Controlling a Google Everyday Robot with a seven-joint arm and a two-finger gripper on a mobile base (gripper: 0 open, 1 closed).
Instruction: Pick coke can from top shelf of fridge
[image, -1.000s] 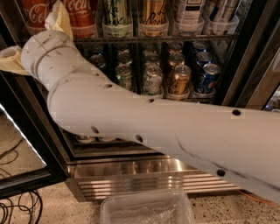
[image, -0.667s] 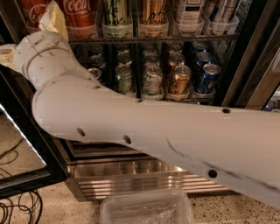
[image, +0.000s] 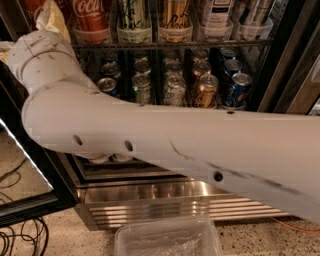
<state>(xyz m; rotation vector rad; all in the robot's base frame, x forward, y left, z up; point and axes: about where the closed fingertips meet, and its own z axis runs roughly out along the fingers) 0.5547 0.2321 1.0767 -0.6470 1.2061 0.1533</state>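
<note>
"One view is all there is, and the robot's thick white arm (image: 150, 135) crosses most of it; where does the red aluminium coke can with white script (image: 90, 17) sit?"

"At the left end of the thin dark wire top shelf (image: 200, 45) of the black-framed drinks fridge (image: 282, 65); it stands upright in a clear plastic tray (image: 92, 36); its top is cut off by the edge of the view; a pale green-and-white can (image: 134, 20) stands just beside it on the right."

"And the cream-coloured gripper (image: 50, 20)?"

"High at the left, at shelf height, just beside the coke can; whether it touches the can cannot be told, but it is spread."

"How would the can handle?"

"Likely full, so weighty for its kind; the wall is thin and would dent under a hard squeeze; chilled painted metal may be slick; the robot would do best to take the smooth round wall at mid-height, across its width, and lift it clear of the tray lip before drawing it out."

"And its looks?"

"Glossy red; the script bright white; no dent on the part that shows."
</note>
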